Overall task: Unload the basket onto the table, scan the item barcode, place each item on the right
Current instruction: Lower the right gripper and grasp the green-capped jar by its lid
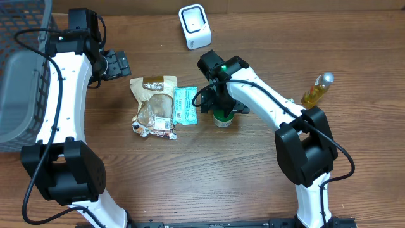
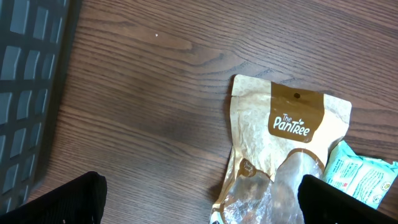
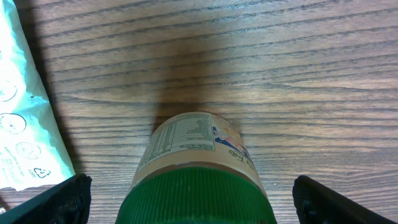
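Note:
A small jar (image 1: pixel 222 118) with a green ribbed lid and a tan printed label (image 3: pixel 193 146) stands upright on the wooden table. My right gripper (image 3: pixel 196 205) hangs over it, open, one finger on each side of the lid with a gap on both sides. The white barcode scanner (image 1: pixel 195 25) stands at the table's back edge. A gold "The PanTree" pouch (image 1: pixel 155 104) lies flat left of the jar, with a teal packet (image 1: pixel 185 104) beside it. My left gripper (image 1: pixel 117 64) hovers open and empty above the pouch's upper left (image 2: pixel 286 143).
A grey mesh basket (image 1: pixel 19 69) fills the far left; its wall (image 2: pixel 28 93) shows in the left wrist view. A yellow bottle (image 1: pixel 317 90) stands at the right. The teal packet (image 3: pixel 22 118) lies close to the jar's left.

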You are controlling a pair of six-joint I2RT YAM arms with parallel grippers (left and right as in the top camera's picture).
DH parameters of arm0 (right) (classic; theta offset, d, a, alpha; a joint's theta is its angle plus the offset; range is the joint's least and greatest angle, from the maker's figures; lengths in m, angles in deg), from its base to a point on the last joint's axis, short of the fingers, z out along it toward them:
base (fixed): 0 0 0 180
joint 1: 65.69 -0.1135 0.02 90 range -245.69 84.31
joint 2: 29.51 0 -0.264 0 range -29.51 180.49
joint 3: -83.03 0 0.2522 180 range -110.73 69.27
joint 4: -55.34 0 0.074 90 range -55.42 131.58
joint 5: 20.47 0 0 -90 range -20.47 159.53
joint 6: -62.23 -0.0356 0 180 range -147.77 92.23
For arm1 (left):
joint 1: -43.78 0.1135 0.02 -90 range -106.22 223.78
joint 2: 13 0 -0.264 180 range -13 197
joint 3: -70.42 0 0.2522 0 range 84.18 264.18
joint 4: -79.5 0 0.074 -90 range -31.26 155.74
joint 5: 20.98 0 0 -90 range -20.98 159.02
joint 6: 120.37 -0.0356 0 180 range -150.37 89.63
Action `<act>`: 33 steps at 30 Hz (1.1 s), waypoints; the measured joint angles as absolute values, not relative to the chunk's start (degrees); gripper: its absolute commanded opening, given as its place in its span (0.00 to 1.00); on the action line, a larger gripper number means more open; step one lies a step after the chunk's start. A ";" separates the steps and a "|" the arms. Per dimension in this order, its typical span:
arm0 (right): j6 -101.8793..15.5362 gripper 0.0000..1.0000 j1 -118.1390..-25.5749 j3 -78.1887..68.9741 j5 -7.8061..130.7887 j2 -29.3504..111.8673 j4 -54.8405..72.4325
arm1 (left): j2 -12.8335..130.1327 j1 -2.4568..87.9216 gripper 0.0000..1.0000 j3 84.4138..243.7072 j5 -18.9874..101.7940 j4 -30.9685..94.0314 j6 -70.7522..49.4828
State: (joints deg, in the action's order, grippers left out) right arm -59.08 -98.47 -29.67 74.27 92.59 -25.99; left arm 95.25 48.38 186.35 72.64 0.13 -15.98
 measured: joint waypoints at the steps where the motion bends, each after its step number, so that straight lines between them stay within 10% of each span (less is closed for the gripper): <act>1: -59.11 1.00 -98.47 -29.67 74.27 92.59 -26.01 | 95.25 48.38 1.00 186.35 72.64 0.13 -15.98; 19: -59.11 0.98 -98.47 -26.93 74.24 92.59 -23.91 | 95.25 48.38 1.00 186.35 72.64 0.13 -15.98; 33: -59.21 0.71 -98.47 -26.93 74.27 92.59 -23.61 | 95.25 48.38 1.00 186.35 72.64 0.13 -15.98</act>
